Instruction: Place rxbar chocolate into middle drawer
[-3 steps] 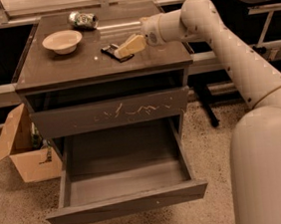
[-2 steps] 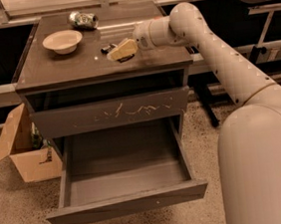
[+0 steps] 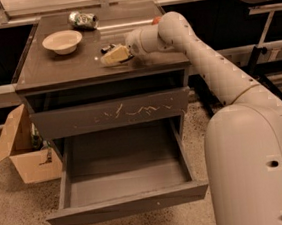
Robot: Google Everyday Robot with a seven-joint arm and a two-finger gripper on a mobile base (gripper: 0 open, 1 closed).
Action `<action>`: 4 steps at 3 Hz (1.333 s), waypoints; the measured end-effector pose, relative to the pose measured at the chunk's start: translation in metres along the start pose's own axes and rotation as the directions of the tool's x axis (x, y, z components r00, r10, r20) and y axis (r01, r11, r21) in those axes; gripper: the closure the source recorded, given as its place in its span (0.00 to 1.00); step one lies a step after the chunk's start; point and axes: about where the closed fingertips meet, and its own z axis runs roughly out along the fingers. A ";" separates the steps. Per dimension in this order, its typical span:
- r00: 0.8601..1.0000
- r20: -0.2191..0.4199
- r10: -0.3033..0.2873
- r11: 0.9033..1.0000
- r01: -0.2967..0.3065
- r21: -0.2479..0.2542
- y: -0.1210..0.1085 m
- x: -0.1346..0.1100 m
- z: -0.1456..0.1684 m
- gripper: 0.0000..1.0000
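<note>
The hand point(image 3: 116, 55) lies low on the table point(image 3: 51, 68), angled down to reach the rxbar chocolate point(image 3: 106, 49), seemingly the dark sliver touching its far side. I cannot tell whether it has clamped the bar. Below, the middle drawer point(image 3: 128, 183) stands open, ready to receive it.

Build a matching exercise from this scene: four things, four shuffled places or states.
Things: 1 brown cardboard box; 2 shiny silver metal can; 3 wide grey middle drawer; 4 robot's pale gripper.
Places: A pulled open below the scratched grey drawer front; B tabletop's back edge; C on the floor beside the cabinet; D low over the tabletop, by the black-wrapped rxbar chocolate.
Pairs: 1-C; 2-B; 3-A; 4-D.
</note>
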 end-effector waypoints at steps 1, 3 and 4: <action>1.000 0.005 0.030 0.999 -0.030 0.012 -0.001 0.008 0.007 0.29; 0.991 0.064 0.119 0.992 -0.122 0.036 -0.006 0.020 -0.001 0.75; 0.991 0.073 0.112 0.993 -0.114 0.021 0.000 0.010 -0.013 1.00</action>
